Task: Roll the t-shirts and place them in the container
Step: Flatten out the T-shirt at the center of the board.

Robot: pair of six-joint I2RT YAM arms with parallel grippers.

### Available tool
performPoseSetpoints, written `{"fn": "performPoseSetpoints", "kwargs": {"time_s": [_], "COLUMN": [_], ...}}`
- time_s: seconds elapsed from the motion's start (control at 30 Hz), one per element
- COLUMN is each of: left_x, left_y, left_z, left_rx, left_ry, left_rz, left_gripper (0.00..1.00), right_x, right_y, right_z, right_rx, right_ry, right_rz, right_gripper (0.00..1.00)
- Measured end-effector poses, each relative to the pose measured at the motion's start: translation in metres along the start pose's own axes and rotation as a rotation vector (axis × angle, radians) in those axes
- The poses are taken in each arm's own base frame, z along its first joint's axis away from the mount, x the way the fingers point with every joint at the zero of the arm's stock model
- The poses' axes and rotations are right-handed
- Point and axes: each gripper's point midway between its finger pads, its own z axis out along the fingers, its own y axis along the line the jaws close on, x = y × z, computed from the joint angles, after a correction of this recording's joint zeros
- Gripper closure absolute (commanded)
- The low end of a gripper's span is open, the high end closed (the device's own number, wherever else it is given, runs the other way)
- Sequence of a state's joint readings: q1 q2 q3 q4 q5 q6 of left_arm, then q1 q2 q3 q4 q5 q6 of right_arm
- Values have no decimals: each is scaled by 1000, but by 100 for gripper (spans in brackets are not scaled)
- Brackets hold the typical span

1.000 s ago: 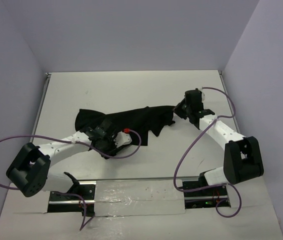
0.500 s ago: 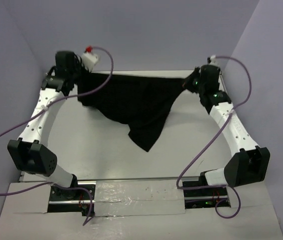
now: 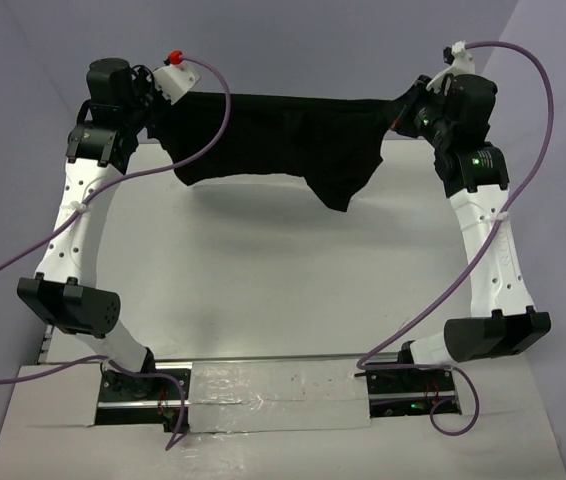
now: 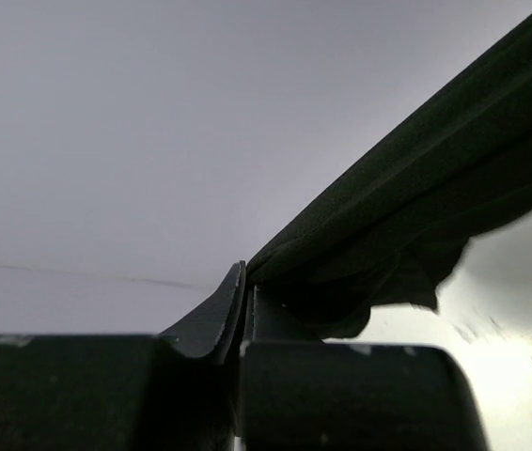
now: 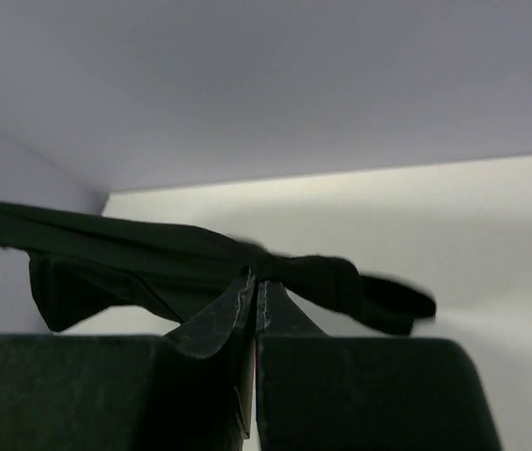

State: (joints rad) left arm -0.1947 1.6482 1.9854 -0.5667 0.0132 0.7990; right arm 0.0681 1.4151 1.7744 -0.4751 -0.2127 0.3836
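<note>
A black t-shirt hangs stretched in the air between my two raised arms, above the far part of the table, its lower part sagging to a point at the right. My left gripper is shut on its left top corner; the left wrist view shows the fabric pinched at the gripper. My right gripper is shut on the right top corner; in the right wrist view the cloth spreads left from the gripper.
The white table lies below, bounded by purple walls at the back and both sides. A taped metal rail runs along the near edge between the arm bases. Purple cables loop beside each arm.
Both arms have lifted the t-shirt off the table and moved apart, up and towards the back, stretching it out in the air. One second ago it lay crumpled on the table.
</note>
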Motion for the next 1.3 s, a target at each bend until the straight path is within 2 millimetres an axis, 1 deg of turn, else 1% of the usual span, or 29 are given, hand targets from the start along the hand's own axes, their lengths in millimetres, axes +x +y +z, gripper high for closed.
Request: {"fn": "performPoseSetpoints", "kwargs": {"time_s": [0.13,0.2,0.27,0.33,0.4,0.43,0.47,0.5,0.53,0.57,0.63,0.7,0.73,0.8,0.87,0.93,1.0,1.03,1.1,1.13,1.2,1.23,1.27,1.3], "left_x": [10,12,11,12,14,12,13,12,13,14,23,33,36,35,24,9,-2,-6,-10,-11,-7,-2,8,20], "left_y": [-13,-15,-15,-16,-15,-12,-8,-3,3,7,12,12,13,20,32,42,49,50,47,45,30,19,4,-16], "left_z": [-7,-10,-11,-8,4,12,25,38,55,69,95,111,115,117,113,104,91,83,66,58,44,37,32,25], "left_rx": [69,87,93,94,92,80,68,49,24,1,-36,-58,-67,-90,-118,-134,-138,-136,-118,-107,-53,-16,36,99], "left_ry": [42,51,47,48,51,44,43,36,28,21,16,19,18,1,-46,-96,-135,-147,-157,-161,-156,-150,-132,-117], "left_rz": [-7,-15,-21,-36,-53,-65,-78,-97,-116,-132,-165,-190,-199,-210,-216,-215,-206,-199,-179,-169,-132,-113,-93,-62], "left_gripper": [100,100,100,100,100,100,100,100,100,100,100,100,100,100,100,100,100,100,100,100,99,97,95,93], "right_x": [21,24,23,19,12,5,2,-5,-9,-9,-6,5,12,19,11,-3,-14,-19,-19,-17,-2,17,23,40], "right_y": [0,3,5,5,3,1,-2,-6,-9,-14,-22,-30,-33,-36,-31,-24,-16,-12,-7,-5,-6,-14,-14,-21], "right_z": [-17,-25,-28,-20,1,15,33,56,74,96,130,153,159,163,159,148,129,116,90,77,54,50,37,31], "right_rx": [-10,-24,-33,-35,-31,-30,-26,-24,-27,-27,-31,-31,-27,-24,-34,-44,-50,-56,-59,-61,-55,-39,-36,-24], "right_ry": [89,101,101,101,100,93,96,87,79,80,83,97,110,125,98,64,36,19,12,8,20,49,53,71], "right_rz": [-29,-37,-41,-39,-26,-19,-7,12,24,44,95,138,156,181,177,162,144,132,116,110,104,105,104,103], "right_gripper": [100,100,100,100,100,100,100,100,100,100,100,100,100,100,100,100,100,100,100,100,100,100,100,100]}}
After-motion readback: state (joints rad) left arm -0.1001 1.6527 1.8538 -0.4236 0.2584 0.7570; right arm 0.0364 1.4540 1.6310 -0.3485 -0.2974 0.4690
